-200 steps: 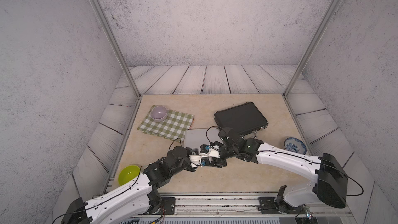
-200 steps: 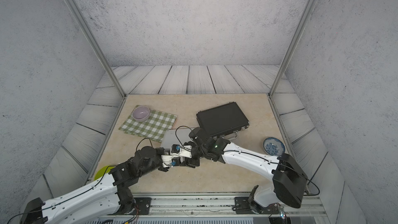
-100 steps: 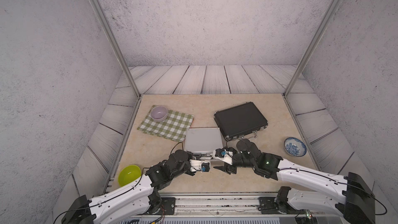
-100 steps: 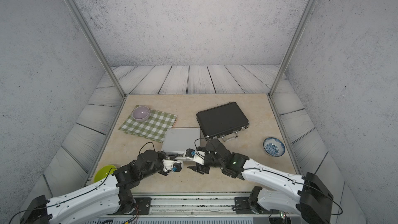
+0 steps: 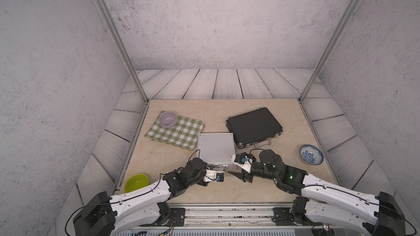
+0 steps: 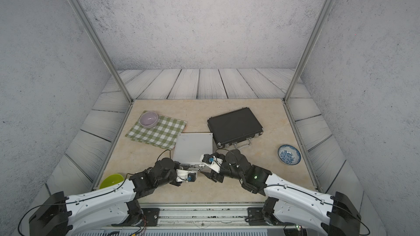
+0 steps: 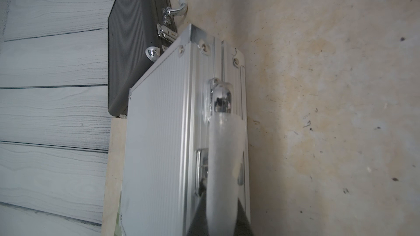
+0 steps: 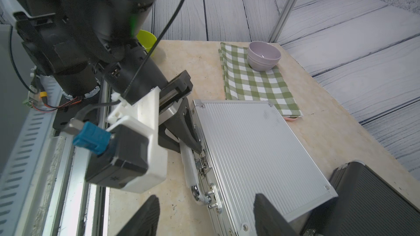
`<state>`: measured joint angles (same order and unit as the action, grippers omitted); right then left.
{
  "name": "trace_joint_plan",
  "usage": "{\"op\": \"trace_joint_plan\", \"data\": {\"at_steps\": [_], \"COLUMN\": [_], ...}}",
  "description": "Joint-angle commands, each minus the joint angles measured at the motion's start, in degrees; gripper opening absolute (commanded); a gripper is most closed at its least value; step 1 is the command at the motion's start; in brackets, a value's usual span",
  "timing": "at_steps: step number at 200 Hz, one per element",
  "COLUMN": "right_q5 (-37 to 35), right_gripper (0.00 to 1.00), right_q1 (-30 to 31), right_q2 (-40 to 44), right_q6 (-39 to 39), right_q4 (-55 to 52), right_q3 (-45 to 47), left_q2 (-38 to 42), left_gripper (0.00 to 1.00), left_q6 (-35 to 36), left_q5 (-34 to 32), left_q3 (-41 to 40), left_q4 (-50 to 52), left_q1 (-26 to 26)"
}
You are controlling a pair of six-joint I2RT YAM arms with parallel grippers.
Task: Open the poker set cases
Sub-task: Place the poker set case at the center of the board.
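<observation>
As we look across the table [image 5: 227, 191] from left to right, we first see a green bowl [image 5: 136, 181] in the near left corner. Behind it lies a green and white checked cloth [image 5: 181, 132], and a purple bowl [image 5: 167, 119] sits on the cloth's far left corner. Next we see the left gripper [image 8: 198, 147]. Its fingers are pressed together, and their tips sit at the front side of the silver case [image 5: 216, 148], right by the case's white handle [image 8: 189, 169]. The handle is nipped between them. The silver case lies flat in the middle of the table, near the front edge, with its lid down. The right gripper [image 8: 205, 197] is at the near right corner of this case. Its fingers are spread apart, one over the bare table and one by the case's right end, and they hold nothing. The black case [image 5: 254, 126] lies flat just behind and to the right of the silver one, with its lid down too. Its metal handle [image 5: 263, 144] points to the front. Far to the right, well apart from both cases, sits a small blue and white dish [image 5: 311, 154].
</observation>
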<state>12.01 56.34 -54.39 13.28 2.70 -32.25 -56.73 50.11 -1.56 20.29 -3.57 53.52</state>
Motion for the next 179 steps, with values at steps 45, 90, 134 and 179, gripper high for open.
{"op": "trace_joint_plan", "data": {"at_steps": [45, 90, 134, 179], "right_q5": [-0.23, -0.76, -0.69, 1.48], "right_gripper": [0.66, 0.66, 0.66, 0.65], "right_q1": [0.18, 0.18, 0.19, 0.18], "right_q2": [1.92, 3.98, 3.60, 1.63], "right_q6": [-5.57, -6.16, -6.33, -8.19], "right_q4": [3.29, 2.31, 2.10, 2.30], "right_q3": [3.52, 4.30, 4.06, 4.20], "left_q2": [-2.54, -1.50, -2.27, -5.10], "left_gripper": [0.02, 0.41, 0.46, 0.46], "left_q6": [0.26, -2.12, -5.32, -6.83], "left_q5": [-3.18, -3.32, -5.07, -7.78], "left_q3": [0.79, 1.36, 2.88, 4.35], "left_q4": [-5.67, -4.51, -4.07, -5.02], "left_q1": [0.80, 0.87, 0.86, 0.76]}}
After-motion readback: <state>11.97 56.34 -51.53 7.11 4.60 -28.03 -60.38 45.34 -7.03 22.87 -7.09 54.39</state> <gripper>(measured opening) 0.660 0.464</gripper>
